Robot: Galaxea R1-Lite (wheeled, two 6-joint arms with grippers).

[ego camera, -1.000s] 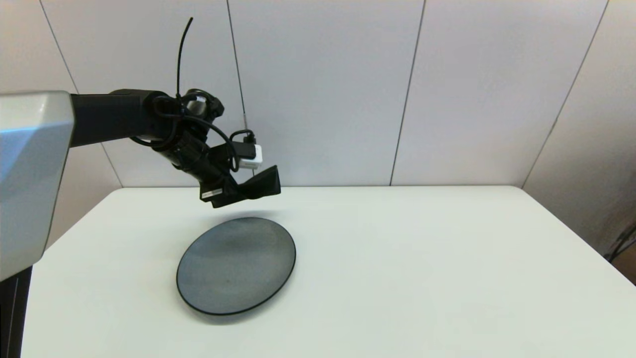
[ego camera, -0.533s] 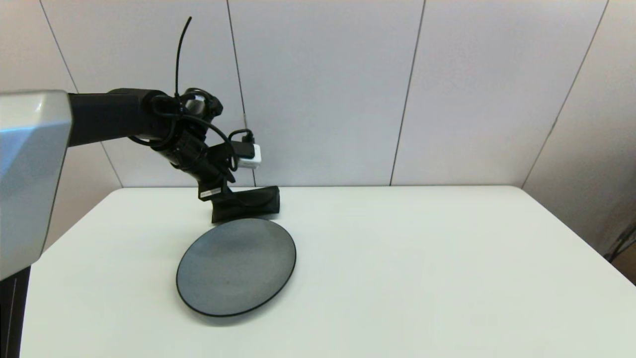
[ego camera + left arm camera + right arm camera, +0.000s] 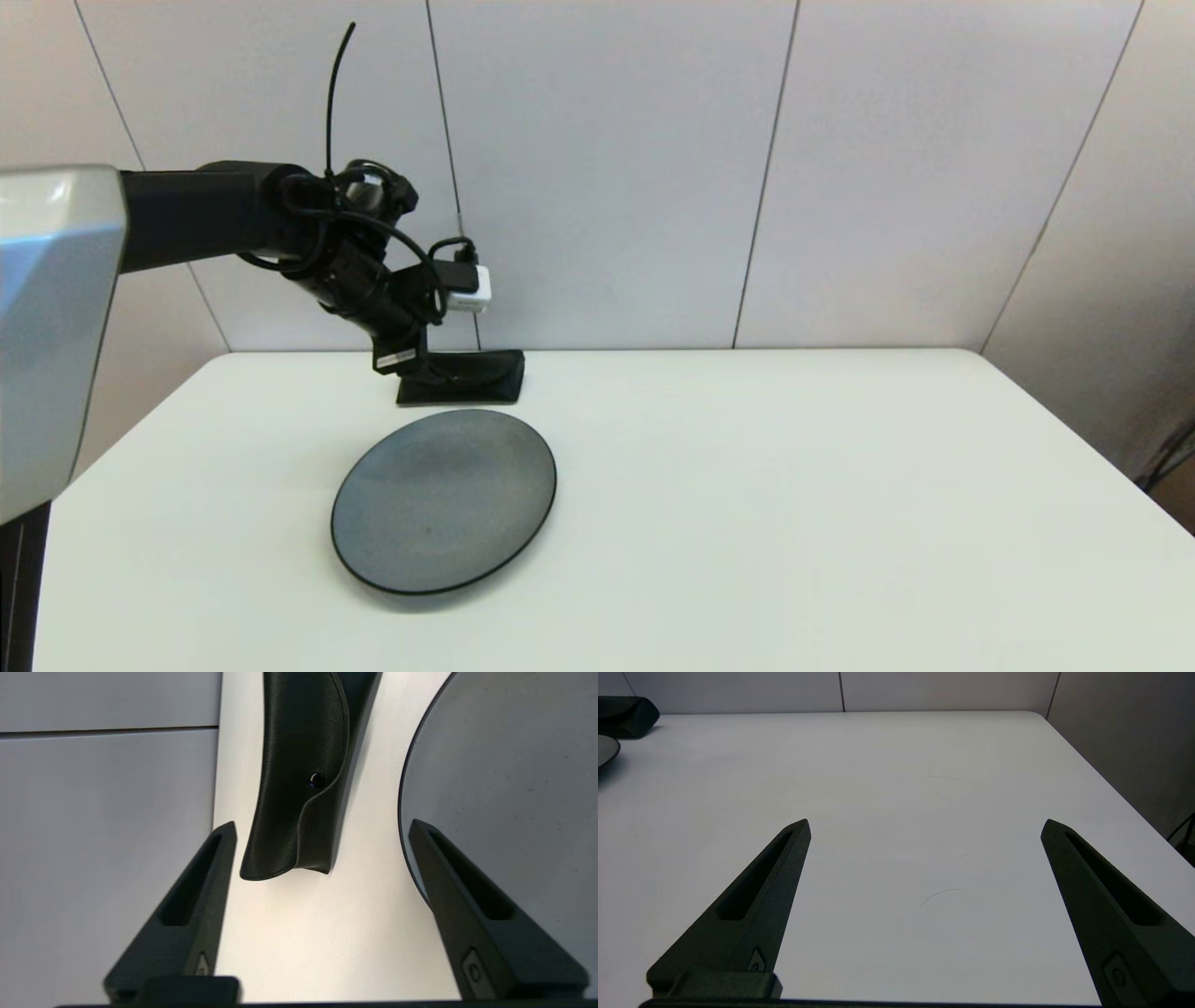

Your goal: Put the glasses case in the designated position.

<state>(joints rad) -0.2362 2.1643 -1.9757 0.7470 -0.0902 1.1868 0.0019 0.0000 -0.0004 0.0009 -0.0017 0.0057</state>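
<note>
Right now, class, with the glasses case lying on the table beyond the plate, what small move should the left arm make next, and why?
Probably lift the left gripper straight up and back. Its fingers are open and clear of the glasses case, which lies flat on the white table beside the plate, not on it. Nothing is left to hold.

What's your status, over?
Left gripper open, above the glasses case. Case on the table behind the plate, not touching it. Right gripper open, idle. Nothing obstructing.
</note>
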